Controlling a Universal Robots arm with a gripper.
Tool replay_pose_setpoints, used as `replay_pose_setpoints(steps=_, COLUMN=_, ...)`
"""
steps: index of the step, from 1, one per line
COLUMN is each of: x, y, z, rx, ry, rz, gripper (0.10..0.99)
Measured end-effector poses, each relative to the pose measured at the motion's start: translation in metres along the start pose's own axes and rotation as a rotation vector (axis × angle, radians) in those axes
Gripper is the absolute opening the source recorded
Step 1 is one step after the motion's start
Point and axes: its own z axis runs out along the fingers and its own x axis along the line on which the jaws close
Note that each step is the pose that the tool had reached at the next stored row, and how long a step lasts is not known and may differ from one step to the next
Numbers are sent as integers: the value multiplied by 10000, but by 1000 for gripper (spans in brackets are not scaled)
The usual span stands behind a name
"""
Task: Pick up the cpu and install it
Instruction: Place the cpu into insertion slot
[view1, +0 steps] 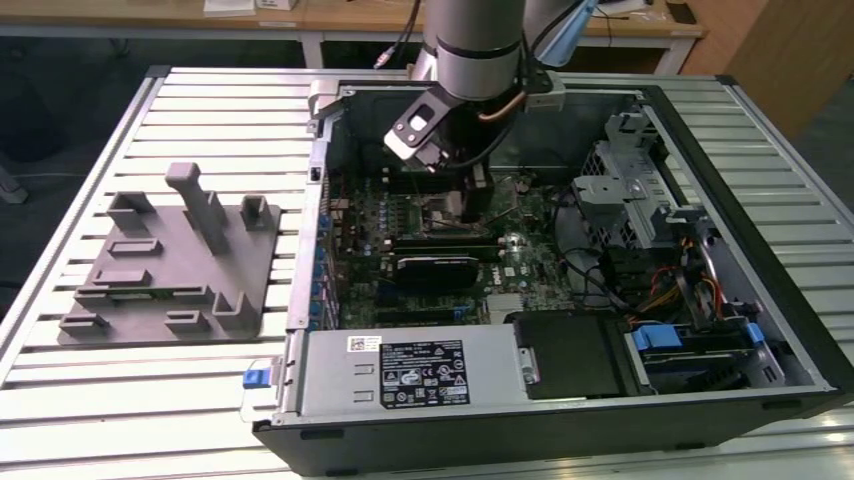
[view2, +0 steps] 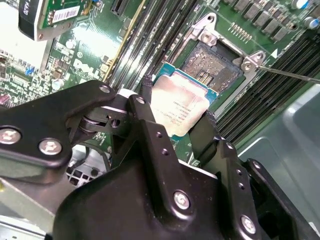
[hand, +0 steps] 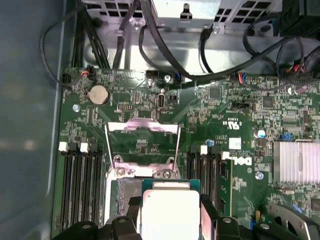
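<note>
The jaws are closed on two opposite edges of the cpu (view2: 182, 106), which lies flat with its metal top up. It overlaps one edge of the open socket (view2: 211, 64), offset from the recess and apparently not seated.

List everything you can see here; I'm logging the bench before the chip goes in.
table: one, pale slatted metal, under everything.
computer case: one, black, lying open on the table.
fixture: one, grey, on the table at the exterior view's left of the case.
motherboard: one, green, inside the case.
socket: one, metal-framed, open, on the motherboard.
coin battery: one, silver, on the motherboard.
chip: one, silvery top, held close by the socket.
gripper: one, black, shut on the chip.
arm: one, grey, above the case.
</note>
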Motion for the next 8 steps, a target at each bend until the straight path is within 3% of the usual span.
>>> replay_pose_setpoints(steps=4, x=1, y=-5, z=28, rx=-185, ry=-2, rz=2, gripper=545)
replay_pose_setpoints(steps=8, x=2, y=-10, z=74, rx=-270, ry=-5, rz=3, gripper=545)
